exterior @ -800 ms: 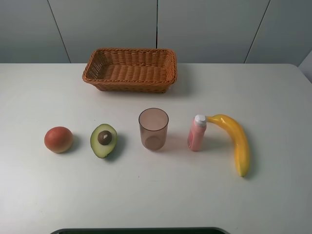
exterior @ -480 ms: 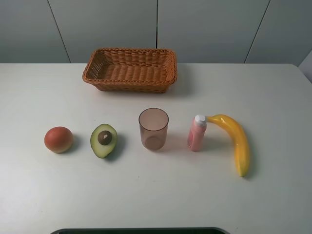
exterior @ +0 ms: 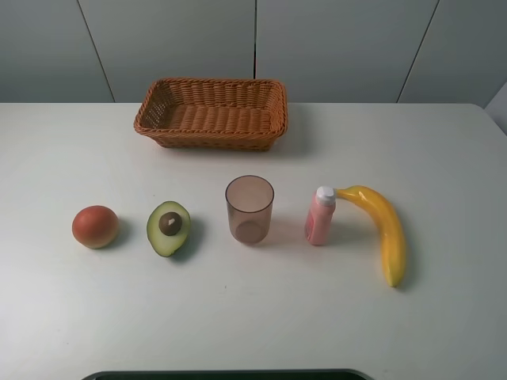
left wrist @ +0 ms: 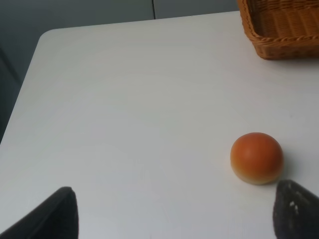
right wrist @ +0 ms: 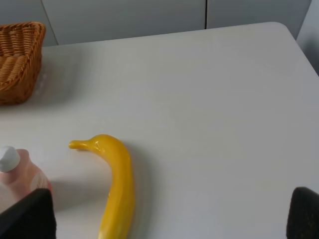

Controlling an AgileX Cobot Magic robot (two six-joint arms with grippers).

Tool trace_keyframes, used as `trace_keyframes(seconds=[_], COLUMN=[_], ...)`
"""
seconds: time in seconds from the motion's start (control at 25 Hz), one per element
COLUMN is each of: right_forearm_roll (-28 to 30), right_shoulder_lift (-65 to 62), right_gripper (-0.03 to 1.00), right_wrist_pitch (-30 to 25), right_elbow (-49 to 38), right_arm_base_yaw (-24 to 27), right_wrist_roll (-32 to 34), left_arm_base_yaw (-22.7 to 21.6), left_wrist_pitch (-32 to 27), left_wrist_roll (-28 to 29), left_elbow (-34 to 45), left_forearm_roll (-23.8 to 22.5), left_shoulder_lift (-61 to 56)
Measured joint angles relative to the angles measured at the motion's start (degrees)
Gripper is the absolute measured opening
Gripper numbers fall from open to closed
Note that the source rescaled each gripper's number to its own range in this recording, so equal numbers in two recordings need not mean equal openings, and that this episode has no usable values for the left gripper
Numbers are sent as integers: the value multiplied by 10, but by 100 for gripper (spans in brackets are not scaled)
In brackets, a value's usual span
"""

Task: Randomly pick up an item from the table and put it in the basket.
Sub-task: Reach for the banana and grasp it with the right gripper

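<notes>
The yellow banana lies on the white table at the right, its stem beside a pink bottle. It also shows in the right wrist view. The wicker basket stands empty at the back centre. My right gripper is open, its fingertips wide apart short of the banana. My left gripper is open and empty near the round red-orange fruit. Neither gripper shows in the exterior high view.
In a row along the table's middle stand the red-orange fruit, a halved avocado, a translucent brownish cup and the pink bottle. Basket corners show in the left wrist view and the right wrist view.
</notes>
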State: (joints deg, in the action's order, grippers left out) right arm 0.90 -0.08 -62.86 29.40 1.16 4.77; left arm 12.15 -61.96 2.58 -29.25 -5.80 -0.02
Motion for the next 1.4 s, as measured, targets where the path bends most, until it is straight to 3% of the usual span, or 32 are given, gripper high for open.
trace_keyframes(seconds=[1.4], right_forearm_roll=[-2], right_shoulder_lift=[0], right_gripper=[100], right_wrist_pitch=[3], right_elbow=[1], right_arm_base_yaw=[0], right_wrist_roll=[2], left_arm_base_yaw=[0], left_wrist_pitch=[0], left_wrist_roll=[0], left_elbow=[0], left_forearm_roll=[0], left_shoulder_lift=[0])
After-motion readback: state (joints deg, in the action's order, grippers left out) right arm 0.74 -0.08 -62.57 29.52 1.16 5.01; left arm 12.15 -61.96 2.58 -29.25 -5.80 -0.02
